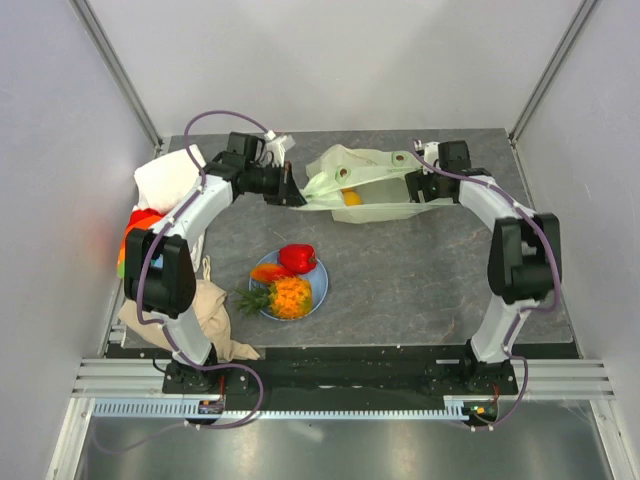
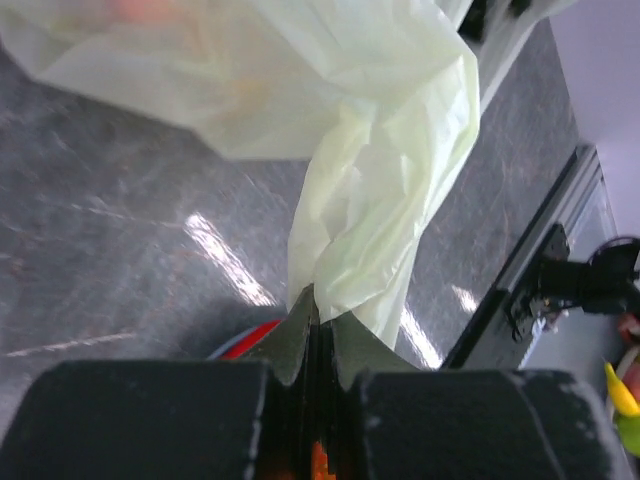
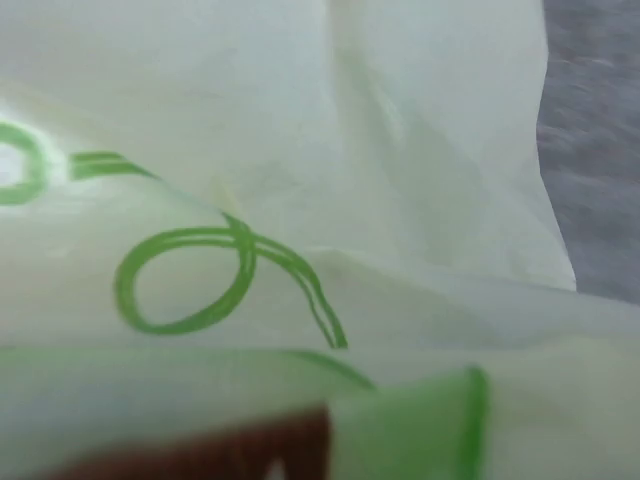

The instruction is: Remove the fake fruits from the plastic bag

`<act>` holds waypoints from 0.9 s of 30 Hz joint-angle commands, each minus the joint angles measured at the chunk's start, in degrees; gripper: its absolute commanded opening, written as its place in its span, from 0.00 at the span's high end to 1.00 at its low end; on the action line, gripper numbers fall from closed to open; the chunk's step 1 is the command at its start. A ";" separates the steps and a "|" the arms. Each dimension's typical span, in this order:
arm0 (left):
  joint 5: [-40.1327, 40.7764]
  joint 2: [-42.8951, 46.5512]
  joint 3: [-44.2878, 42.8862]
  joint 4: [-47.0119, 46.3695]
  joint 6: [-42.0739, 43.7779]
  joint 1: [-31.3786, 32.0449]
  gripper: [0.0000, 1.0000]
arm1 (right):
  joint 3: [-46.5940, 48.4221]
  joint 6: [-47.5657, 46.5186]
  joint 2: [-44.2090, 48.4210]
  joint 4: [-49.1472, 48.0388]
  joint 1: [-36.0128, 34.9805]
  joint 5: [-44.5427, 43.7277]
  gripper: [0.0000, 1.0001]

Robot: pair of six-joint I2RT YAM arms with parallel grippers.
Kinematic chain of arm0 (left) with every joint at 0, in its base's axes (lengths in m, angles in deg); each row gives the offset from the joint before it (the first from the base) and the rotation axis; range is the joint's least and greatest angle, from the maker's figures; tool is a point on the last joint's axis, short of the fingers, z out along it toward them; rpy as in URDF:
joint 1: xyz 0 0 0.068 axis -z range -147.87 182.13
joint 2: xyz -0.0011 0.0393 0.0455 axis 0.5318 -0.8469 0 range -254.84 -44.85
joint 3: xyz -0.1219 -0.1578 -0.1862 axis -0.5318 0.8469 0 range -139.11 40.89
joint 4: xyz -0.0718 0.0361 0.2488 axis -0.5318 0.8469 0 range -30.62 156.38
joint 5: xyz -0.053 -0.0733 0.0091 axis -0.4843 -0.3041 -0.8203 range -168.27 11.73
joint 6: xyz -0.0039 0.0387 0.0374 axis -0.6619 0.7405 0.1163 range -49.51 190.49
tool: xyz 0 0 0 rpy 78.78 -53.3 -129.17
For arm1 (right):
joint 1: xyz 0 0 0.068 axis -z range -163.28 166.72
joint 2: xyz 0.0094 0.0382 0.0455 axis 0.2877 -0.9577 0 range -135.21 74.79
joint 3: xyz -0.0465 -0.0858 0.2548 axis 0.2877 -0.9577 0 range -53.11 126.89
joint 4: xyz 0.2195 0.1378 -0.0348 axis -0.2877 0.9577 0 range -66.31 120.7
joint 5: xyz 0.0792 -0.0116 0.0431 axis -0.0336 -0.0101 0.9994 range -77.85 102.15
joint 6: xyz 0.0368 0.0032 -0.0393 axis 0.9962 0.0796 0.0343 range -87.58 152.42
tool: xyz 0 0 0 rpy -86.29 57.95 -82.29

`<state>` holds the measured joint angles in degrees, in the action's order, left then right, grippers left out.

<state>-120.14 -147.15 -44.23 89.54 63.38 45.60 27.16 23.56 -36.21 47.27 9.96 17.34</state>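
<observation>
Bag point(image 1: 375, 175) lies at the far middle of the desk point(image 1: 430, 270), spread between the two arms, pale yellow-green and crumpled. A yellow fruit point(image 1: 351, 197) shows through its near-left part, inside the plastic. The left gripper point(image 2: 315, 305) is clamped on a bunched corner of the bag at its left end; the wrist view shows the film squeezed between the closed fingers and fanning upward from them. The right gripper point(image 1: 415, 187) sits against the bag's right end. Its wrist view is filled by plastic with green print, so I cannot tell whether it grips or not. Nearer the arms, a blue plate point(image 1: 320, 280) carries the pineapple point(image 1: 290, 297), the red pepper point(image 1: 297, 257) and an orange-red piece point(image 1: 268, 272), all close together. A white cloth point(image 1: 165, 180) lies at far left, a beige cloth point(image 1: 205, 315) at near left.
</observation>
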 commanded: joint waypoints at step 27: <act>3.81 -3.26 -1.36 2.46 5.26 5.77 0.98 | 4.55 10.69 -3.96 -20.31 -8.09 28.65 0.02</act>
<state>-117.40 -149.94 -45.85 92.44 66.90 51.70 29.17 27.76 -39.53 35.16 2.96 43.28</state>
